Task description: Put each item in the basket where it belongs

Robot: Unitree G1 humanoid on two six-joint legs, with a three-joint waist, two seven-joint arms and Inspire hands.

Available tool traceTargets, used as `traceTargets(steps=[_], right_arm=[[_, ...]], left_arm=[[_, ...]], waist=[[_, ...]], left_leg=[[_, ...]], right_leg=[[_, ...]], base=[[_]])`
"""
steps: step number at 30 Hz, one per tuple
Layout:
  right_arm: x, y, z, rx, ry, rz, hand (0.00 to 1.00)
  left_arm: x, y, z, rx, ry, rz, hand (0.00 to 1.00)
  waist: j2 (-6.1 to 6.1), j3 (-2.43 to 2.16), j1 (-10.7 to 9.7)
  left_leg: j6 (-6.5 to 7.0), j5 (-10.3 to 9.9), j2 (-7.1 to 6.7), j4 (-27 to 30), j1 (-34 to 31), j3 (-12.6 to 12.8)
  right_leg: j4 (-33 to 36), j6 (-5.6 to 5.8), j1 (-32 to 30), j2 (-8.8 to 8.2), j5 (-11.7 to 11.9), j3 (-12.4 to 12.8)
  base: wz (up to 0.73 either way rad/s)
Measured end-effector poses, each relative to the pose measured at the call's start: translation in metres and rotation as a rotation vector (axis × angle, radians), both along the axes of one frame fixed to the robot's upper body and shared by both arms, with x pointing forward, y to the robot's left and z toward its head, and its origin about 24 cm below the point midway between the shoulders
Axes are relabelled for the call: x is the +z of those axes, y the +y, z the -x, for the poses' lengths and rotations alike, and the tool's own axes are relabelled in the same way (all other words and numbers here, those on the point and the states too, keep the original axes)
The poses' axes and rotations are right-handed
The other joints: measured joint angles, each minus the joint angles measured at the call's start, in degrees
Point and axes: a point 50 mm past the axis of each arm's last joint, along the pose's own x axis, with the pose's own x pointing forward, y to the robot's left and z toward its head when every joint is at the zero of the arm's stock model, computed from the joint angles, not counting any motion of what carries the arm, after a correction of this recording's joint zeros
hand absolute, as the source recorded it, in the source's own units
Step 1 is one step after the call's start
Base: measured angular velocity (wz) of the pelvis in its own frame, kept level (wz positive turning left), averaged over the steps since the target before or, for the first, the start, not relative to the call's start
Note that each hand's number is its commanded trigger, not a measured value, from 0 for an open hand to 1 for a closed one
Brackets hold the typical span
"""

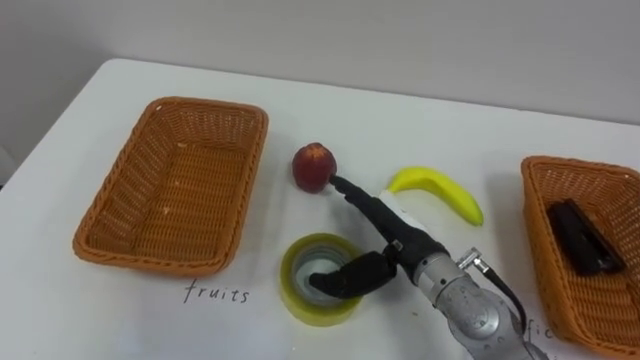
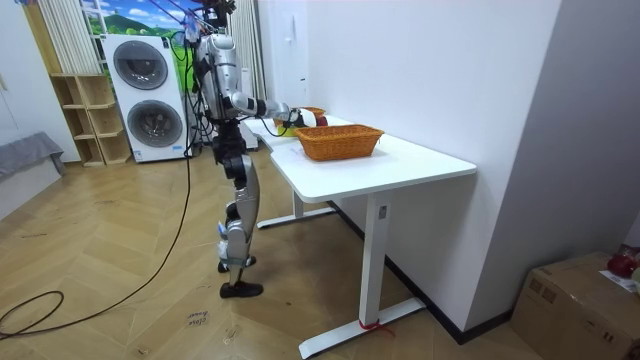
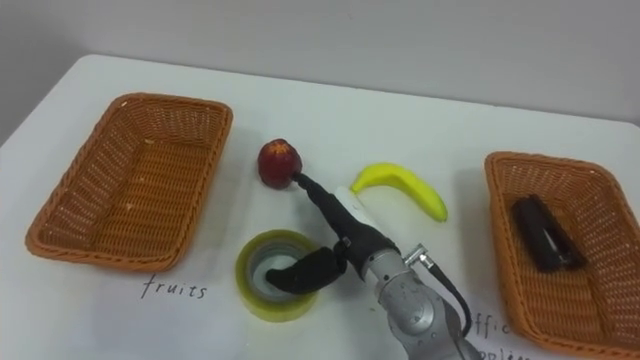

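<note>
- Left eye view: a white desk (image 1: 430,110) carries the left basket (image 1: 105,215), a brown wicker tray on the robot's left side with nothing visible inside it.
- A handwritten label (image 1: 216,293) is marked on the desk just in front of that basket.
- The right basket (image 1: 560,295), of the same wicker, sits at the right edge. A black item (image 1: 583,237) lies inside it, but what kind of item cannot be made out.
- A red fruit (image 1: 314,166), a peach or an apple, stands on the desk just beside the left basket's far right corner, outside both baskets.
- A banana (image 1: 437,192) lies on the desk between the red fruit and the right basket, apart from each.
- A roll of tape (image 1: 320,278), yellowish, lies flat near the front of the desk, close to the left basket's near right corner.
- The right hand (image 1: 395,245) comes in from the lower right, above the desk between the tape and the banana.
- Its fingers (image 1: 355,200) are stretched out straight, well apart from the thumb. Their tip is at the near side of the red fruit, touching it or very nearly so, and they clasp nothing.
- The thumb (image 1: 345,277) bends down over the hole of the roll of tape. Whether it touches the roll cannot be told.
- In the room view the robot stands upright at the desk's end on the room view's left, one arm reached out over the top. Washing machines (image 2: 145,65) stand behind it, and a cardboard box (image 2: 580,290) sits on the floor at the room view's right.
</note>
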Motion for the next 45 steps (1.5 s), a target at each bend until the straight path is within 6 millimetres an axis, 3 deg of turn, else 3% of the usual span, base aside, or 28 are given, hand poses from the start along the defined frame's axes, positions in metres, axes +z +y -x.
traceTargets(steps=[18, 32, 33, 35, 36, 45], right_arm=[[0.008, -0.002, -0.011, 0.084, 0.059, 0.144, 0.0], [0.011, -0.004, -0.011, 0.13, 0.075, 0.198, 0.0], [0.012, -0.004, -0.011, 0.135, 0.076, 0.202, 0.14], [0.012, -0.004, -0.011, 0.139, 0.077, 0.205, 0.89], [0.012, -0.004, -0.011, 0.142, 0.077, 0.209, 1.0], [0.017, -0.008, -0.018, 0.128, 0.029, 0.304, 1.0]], left_arm=[[0.001, 0.009, 0.001, 0.04, 0.019, 0.017, 0.0], [0.003, 0.016, 0.001, 0.031, 0.026, 0.015, 0.0], [0.004, 0.018, 0.001, 0.027, 0.027, 0.011, 0.0], [0.004, 0.02, 0.001, 0.024, 0.028, 0.004, 0.0], [0.004, 0.02, 0.001, 0.024, 0.027, 0.002, 0.0], [0.005, 0.022, -0.001, 0.02, 0.018, -0.003, 0.0]], waist=[[-2.64, -0.17, 1.7], [-2.84, -0.15, 1.8], [-2.96, -0.17, 1.8], [-3.14, -0.16, 1.8], [-3.21, -0.16, 1.8], [-3.45, -0.21, 2.2]], left_leg=[[0.07, 0.1, -0.35, 0.3, 0.5, -0.8], [0.09, 0.1, -0.32, 0.1, 0.9, -1.0], [0.09, 0.1, -0.32, 0.0, 0.9, -1.0], [0.09, 0.1, -0.31, -0.1, 1.0, -1.0], [0.09, 0.1, -0.29, -0.1, 1.0, -1.0], [0.1, 0.1, -0.17, -0.2, 1.4, -1.0]], right_leg=[[0.1, 0.0, 0.8, -0.06, 0.0, 0.2], [0.0, 0.0, 1.1, -0.05, 0.0, 0.2], [0.0, 0.0, 1.1, -0.04, 0.0, 0.2], [0.0, 0.0, 1.2, -0.03, 0.0, 0.2], [0.0, 0.0, 1.2, -0.04, 0.0, 0.3], [-0.4, 0.0, 1.5, 0.0, 0.0, 0.4]], base=[[0.0], [0.0], [0.0], [0.0], [0.0], [0.0]])
